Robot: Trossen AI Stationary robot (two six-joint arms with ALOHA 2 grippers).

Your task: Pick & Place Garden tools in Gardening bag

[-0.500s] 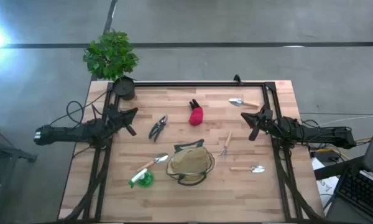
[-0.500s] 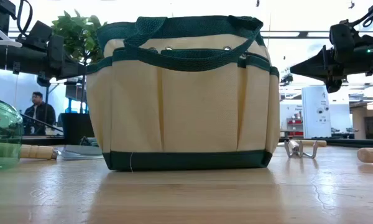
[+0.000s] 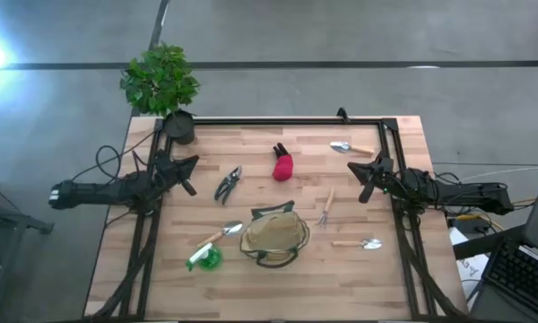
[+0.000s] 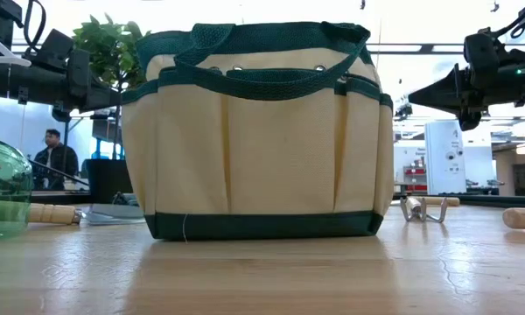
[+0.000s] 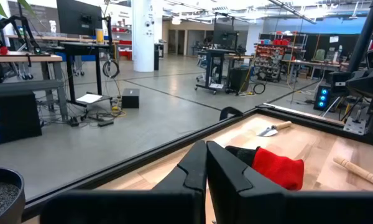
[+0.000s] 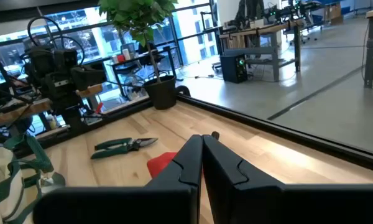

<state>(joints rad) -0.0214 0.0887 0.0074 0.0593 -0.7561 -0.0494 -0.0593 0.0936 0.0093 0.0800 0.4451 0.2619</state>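
Your two arms wait at opposite edges of the wooden counter (image 3: 251,278): the left gripper (image 3: 188,163) hangs over the left edge with its fingers pressed together on nothing, and the right gripper (image 3: 353,167) hangs over the right edge, likewise closed and empty. The gardening bag (image 3: 273,234) stands upright near the front edge at the middle of the counter, its tan cloth and dark green handles filling the low view, and none of the tools lies in your grippers. The pruning shears (image 3: 228,183) lie left of centre, nearer your left gripper, and the red-and-black item (image 3: 282,165) lies just beyond them toward the back edge. One wooden-handled trowel (image 3: 351,148) rests near the back right corner, close to your right gripper. The hand rake (image 3: 326,207) lies between the bag and the right gripper, and a second trowel (image 3: 360,243) rests toward the front right, beside the bag. A third trowel (image 3: 221,235) lies just left of the bag, its handle reaching toward the green-and-white piece (image 3: 203,259) near the front left. A potted plant (image 3: 164,88) stands at the back left corner, its black pot on the counter's edge. In the room behind, a person (image 4: 56,159) sits well apart from the counter.
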